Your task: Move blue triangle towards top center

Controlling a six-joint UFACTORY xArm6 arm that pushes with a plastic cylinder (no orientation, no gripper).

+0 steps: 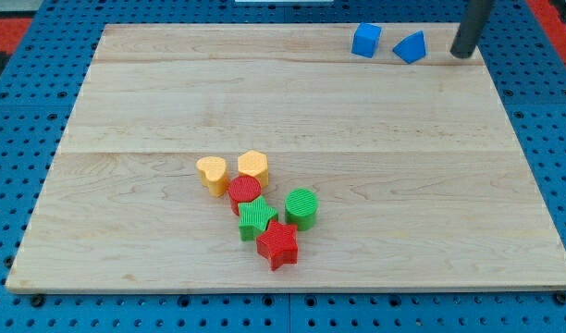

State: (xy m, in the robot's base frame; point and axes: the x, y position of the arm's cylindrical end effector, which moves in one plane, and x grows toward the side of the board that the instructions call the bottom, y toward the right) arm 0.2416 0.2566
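The blue triangle (410, 46) lies near the view's top right of the wooden board (153, 102). A blue cube (365, 40) sits just to its left. My tip (461, 54) is a dark rod touching down to the right of the blue triangle, a small gap apart from it.
A cluster sits at the lower middle: a yellow heart (211, 174), a yellow hexagon (252, 167), a red round block (245, 193), a green star-like block (256, 218), a green cylinder (301, 207) and a red star (277, 244). The board rests on a blue pegboard (24, 139).
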